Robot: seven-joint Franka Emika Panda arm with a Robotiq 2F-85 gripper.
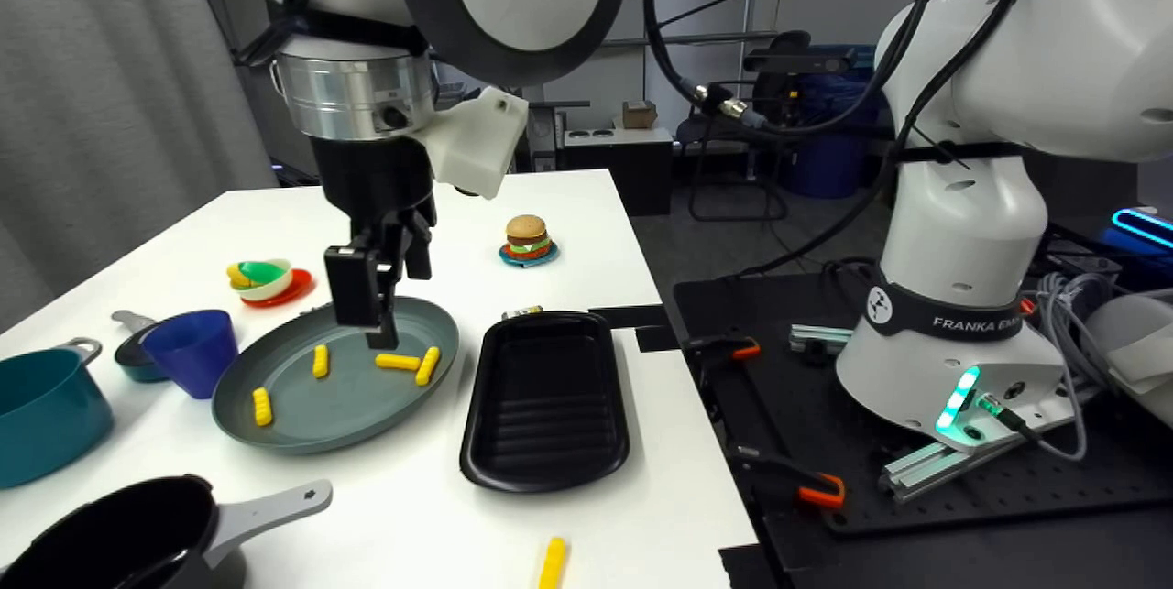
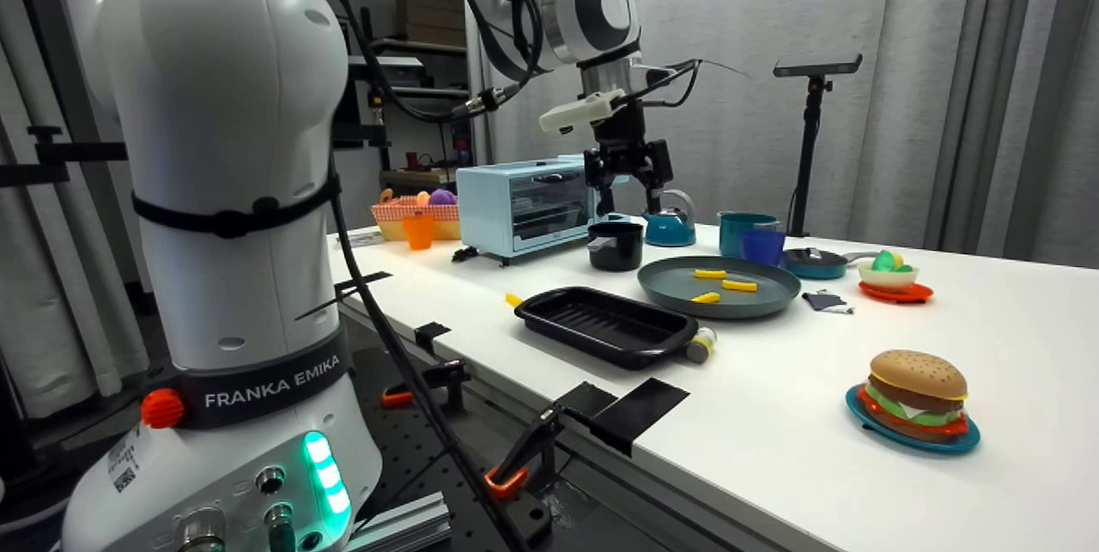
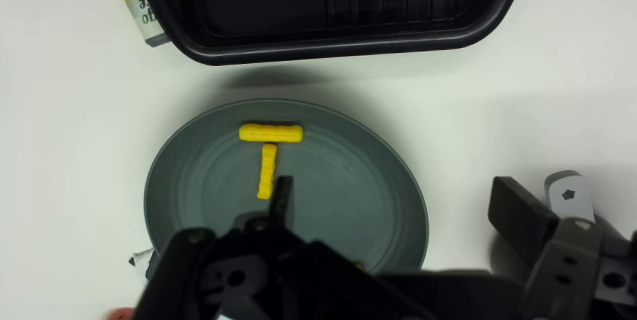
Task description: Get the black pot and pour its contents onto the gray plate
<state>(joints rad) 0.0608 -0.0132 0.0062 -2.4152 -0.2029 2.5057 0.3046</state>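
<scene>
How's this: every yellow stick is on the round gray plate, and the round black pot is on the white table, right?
Not all: an exterior view shows one yellow stick on the white table, like the round black pot; four others are on the round gray plate.

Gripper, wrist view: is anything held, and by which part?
Nothing is held: the gripper is open, and the black pot stands apart from it on the table.
</scene>
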